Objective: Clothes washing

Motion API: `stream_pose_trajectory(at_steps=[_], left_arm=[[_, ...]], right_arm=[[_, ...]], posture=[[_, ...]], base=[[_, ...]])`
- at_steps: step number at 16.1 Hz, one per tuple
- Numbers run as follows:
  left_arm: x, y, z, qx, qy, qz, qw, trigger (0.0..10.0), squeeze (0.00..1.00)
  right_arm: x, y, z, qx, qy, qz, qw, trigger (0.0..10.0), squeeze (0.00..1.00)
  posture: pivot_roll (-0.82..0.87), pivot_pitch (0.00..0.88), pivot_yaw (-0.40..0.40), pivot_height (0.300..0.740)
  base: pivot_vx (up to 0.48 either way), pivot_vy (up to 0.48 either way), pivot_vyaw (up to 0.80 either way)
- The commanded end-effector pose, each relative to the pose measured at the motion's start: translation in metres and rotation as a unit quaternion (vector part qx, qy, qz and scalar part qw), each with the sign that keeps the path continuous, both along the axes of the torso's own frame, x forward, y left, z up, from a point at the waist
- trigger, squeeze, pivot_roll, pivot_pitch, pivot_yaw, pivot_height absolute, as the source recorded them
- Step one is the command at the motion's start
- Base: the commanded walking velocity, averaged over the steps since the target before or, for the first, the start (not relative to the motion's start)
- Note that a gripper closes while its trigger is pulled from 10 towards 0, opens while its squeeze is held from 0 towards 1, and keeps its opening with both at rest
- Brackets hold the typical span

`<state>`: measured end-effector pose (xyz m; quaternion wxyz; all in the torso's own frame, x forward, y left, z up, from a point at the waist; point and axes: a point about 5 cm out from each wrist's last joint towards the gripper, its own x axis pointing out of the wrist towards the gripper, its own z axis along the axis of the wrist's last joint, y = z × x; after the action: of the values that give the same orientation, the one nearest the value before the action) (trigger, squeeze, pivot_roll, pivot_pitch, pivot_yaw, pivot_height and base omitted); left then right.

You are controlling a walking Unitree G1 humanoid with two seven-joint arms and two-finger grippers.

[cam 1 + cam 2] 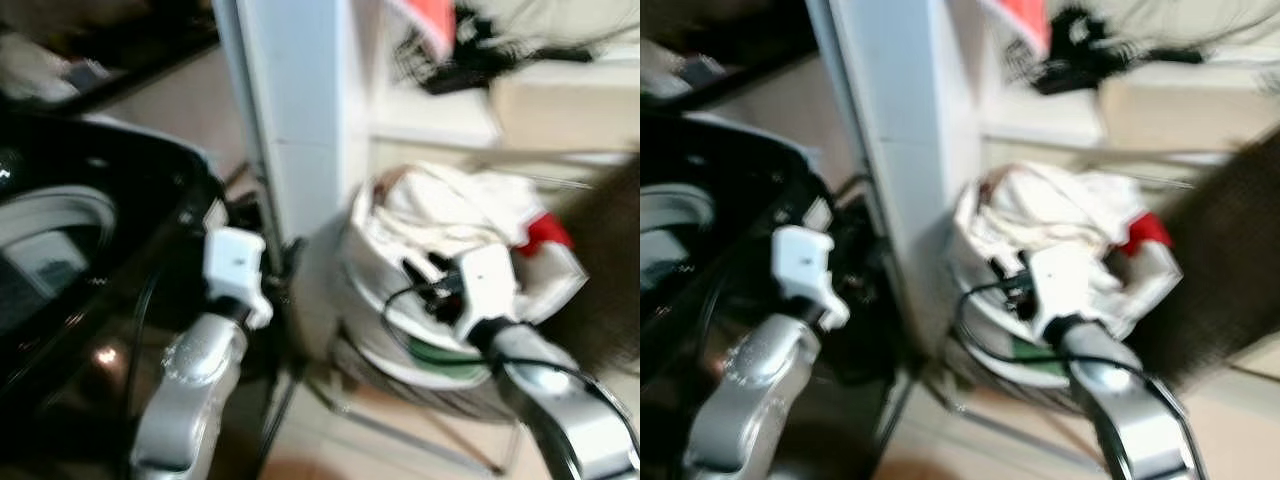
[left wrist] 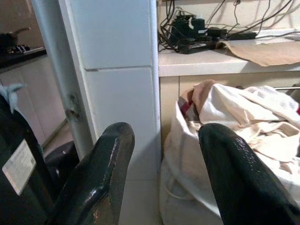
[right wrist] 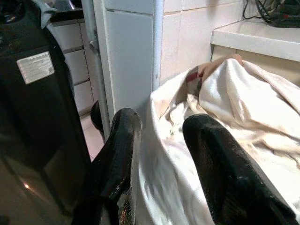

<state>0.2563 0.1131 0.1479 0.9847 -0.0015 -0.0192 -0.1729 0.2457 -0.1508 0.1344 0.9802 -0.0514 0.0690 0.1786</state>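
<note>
Both grippers' jaws spread wide and empty, right gripper [image 3: 161, 140] nearest the heaped laundry [image 1: 450, 215] in its basket [image 1: 400, 365] beside the white pillar [image 1: 300, 120] (soft, light, floppy; pinch a top fold).

The washing machine [image 1: 90, 300] is glossy black, its casing mirroring the room's light, with a matt paper label [image 3: 35, 67] stuck flat on its side. Soft, crumpled cream cloth [image 2: 243, 117] fills the laundry basket [image 1: 440, 375], a white fabric liner over thin metal wire, and a red piece [image 1: 545, 235] shows at its far edge. The pillar [image 2: 117, 70] is smooth white tile; both arms are brushed silver metal with white plastic wrists, and the left gripper [image 2: 164, 178] and right gripper [image 3: 159, 168] have slightly shiny, faintly pebbled black fingers.
</note>
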Motion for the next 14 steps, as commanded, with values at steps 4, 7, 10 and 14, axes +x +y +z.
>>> stream_pose_trajectory(at_steps=[4,7,10,14], left_arm=[[0.0009,0.0101,-0.0006,0.009,0.004,0.019,1.000,10.0,0.00],[0.0003,0.0085,0.0006,0.002,-0.002,0.022,1.000,10.0,0.00],[0.0015,0.0081,0.0011,0.005,-0.006,0.024,1.000,10.0,0.00],[0.0065,0.0097,-0.0005,-0.012,0.004,0.051,0.999,10.0,0.00]], right_arm=[[0.0009,0.0073,0.0028,0.011,-0.009,0.013,1.000,10.0,0.00],[0.0010,0.0050,0.0031,0.013,-0.011,0.008,1.000,10.0,0.00],[0.0030,0.0028,0.0049,0.017,-0.014,0.000,1.000,10.0,0.00],[0.0074,-0.0009,0.0096,0.021,-0.024,-0.019,0.999,10.0,0.00]], posture=[[-0.08,0.012,0.088,0.740],[-0.08,0.014,0.088,0.740],[-0.09,0.015,0.087,0.740],[-0.09,0.013,0.088,0.740]], base=[[0.344,0.000,0.00],[0.114,0.000,0.00],[0.000,0.000,0.00],[0.000,-0.120,0.00]])
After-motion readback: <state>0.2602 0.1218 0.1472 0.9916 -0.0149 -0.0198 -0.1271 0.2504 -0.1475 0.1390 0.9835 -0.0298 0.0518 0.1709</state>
